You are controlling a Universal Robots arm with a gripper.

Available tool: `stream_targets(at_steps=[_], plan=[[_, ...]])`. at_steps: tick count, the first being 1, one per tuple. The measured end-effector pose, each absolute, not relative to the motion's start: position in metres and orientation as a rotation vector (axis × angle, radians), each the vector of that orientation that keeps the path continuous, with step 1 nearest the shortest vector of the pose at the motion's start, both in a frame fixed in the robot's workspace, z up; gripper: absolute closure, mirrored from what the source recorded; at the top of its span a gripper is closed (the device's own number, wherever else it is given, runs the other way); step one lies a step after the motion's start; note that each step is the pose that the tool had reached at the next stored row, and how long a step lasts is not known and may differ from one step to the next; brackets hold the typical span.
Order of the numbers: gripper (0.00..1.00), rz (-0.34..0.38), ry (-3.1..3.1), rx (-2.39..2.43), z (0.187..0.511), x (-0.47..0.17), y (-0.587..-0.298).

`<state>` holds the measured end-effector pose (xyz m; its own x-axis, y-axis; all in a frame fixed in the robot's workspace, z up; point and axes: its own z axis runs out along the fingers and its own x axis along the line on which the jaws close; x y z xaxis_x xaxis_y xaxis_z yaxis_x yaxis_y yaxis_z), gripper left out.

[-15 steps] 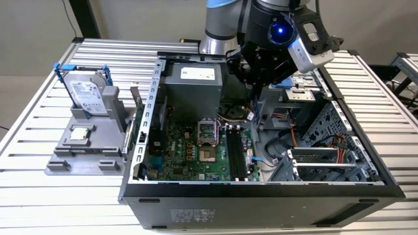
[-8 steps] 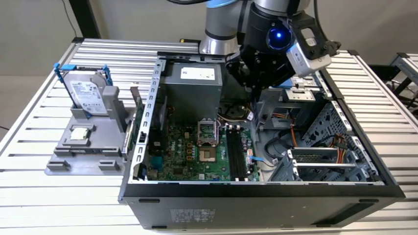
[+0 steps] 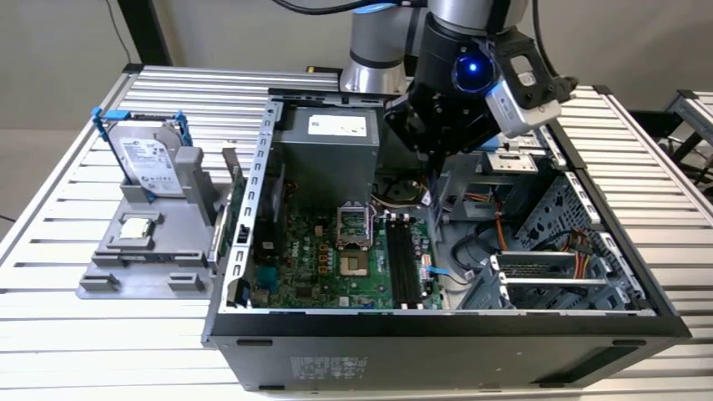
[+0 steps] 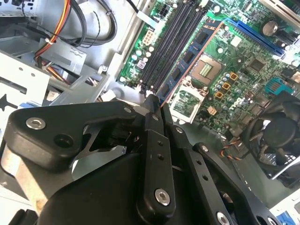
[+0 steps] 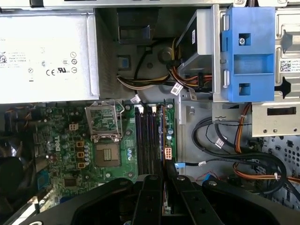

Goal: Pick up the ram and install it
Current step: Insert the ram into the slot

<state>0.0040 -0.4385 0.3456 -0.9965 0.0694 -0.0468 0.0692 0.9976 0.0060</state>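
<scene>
Arm's over the open black PC case (image 3: 446,344), fingers (image 5: 151,197) clamped on the long blue ram stick w/ black chips (image 4: 187,57), which hangs just above the green motherboard (image 3: 317,266). In the exterior view they sit approx 12 o'clock of the long black memory slots (image 3: 403,261). Step in hand looks like alignment: keep stick parallel to slot, level, no tilt, go straight & slow.

Table (image 3: 45,259) of ribbed bare metal, dull sheen. Computer case (image 3: 446,342) matt black outside, grey sheet metal within. Pincer (image 4: 153,101) matt black; the ram (image 4: 188,57) a glossy lacquered board.
</scene>
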Motion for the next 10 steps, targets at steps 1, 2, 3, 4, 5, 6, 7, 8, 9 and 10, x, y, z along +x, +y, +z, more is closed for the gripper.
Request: stream_targets(at_steps=[1, 2, 3, 4, 5, 6, 7, 8, 9, 10], plan=[[1.00, 0.007, 3.093, 0.107, 0.3449, 0.0040, -0.4385], [1.00, 0.007, 3.093, 0.107, 0.3441, 0.0040, -0.4385], [1.00, 0.007, 3.092, 0.107, 0.3433, 0.0040, -0.4385], [1.00, 0.007, 3.092, 0.107, 0.3424, 0.0040, -0.4385], [1.00, 0.007, 3.092, 0.108, 0.3414, 0.0040, -0.4385], [1.00, 0.007, 3.092, 0.108, 0.3404, 0.0040, -0.4385], [1.00, 0.007, 3.091, 0.108, 0.3394, 0.0040, -0.4385], [1.00, 0.007, 3.091, 0.107, 0.3382, 0.0040, -0.4385], [1.00, 0.007, 3.091, 0.108, 0.3371, 0.0040, -0.4385], [1.00, 0.007, 3.091, 0.108, 0.3361, 0.0040, -0.4385]])
